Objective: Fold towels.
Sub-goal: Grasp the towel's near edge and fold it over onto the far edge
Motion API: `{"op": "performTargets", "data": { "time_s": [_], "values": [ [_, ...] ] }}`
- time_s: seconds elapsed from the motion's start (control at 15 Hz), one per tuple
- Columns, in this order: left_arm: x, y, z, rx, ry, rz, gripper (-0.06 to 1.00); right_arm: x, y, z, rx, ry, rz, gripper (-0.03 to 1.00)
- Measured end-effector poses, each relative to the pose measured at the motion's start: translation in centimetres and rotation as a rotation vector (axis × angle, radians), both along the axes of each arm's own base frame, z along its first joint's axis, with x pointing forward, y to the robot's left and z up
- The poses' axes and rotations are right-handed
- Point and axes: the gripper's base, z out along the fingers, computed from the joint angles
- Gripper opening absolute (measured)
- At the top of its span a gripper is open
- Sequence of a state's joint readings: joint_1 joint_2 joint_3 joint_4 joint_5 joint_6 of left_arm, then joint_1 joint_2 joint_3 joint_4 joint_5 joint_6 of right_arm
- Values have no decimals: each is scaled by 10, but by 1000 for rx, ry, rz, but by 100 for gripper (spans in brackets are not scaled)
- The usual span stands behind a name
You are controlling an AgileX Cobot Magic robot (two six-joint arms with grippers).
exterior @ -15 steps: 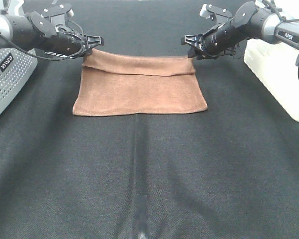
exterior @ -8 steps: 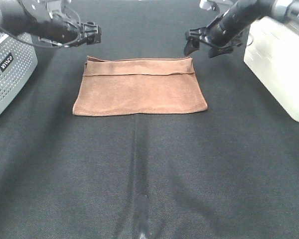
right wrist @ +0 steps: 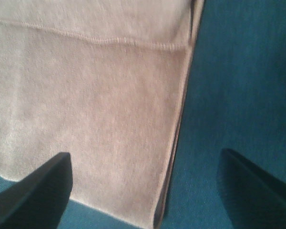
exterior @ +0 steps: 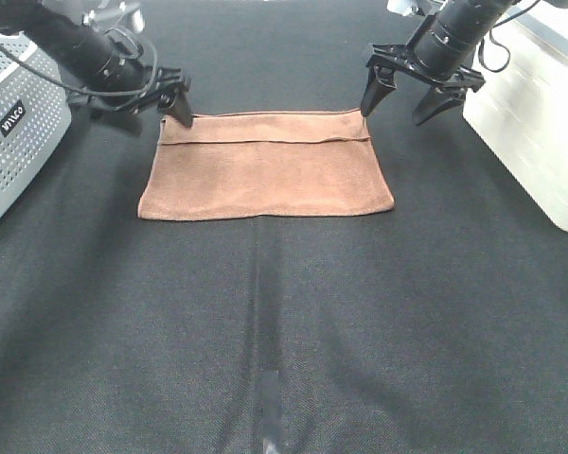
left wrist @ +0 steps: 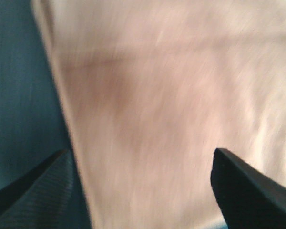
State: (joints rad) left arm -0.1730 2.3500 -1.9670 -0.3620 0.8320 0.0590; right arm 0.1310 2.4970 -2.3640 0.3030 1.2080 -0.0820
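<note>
brown towel [exterior: 265, 178] flat, far corners near the wide-open, empty left gripper [exterior: 157, 112] and right gripper [exterior: 395, 112]

Soft even light (left wrist blurry)

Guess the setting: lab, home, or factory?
Probably a robotics lab bench, not a home: a table draped in black cloth, a perforated grey equipment case and a white unit flanking it, and one folded brown towel.
</note>
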Motion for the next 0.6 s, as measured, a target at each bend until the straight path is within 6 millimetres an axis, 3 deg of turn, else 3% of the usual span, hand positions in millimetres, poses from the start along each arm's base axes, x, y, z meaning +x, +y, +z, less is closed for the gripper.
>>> {"op": "performTargets", "data": {
  "time_s": [0.27,0.6],
  "values": [
    [-14,9,-7,76,191,85,76,-6,-1,0,-2,34,-26,78],
    [-26,19,-12,172,327,152,68,-46,-4,-25,2,184,3,78]
  ]
}}
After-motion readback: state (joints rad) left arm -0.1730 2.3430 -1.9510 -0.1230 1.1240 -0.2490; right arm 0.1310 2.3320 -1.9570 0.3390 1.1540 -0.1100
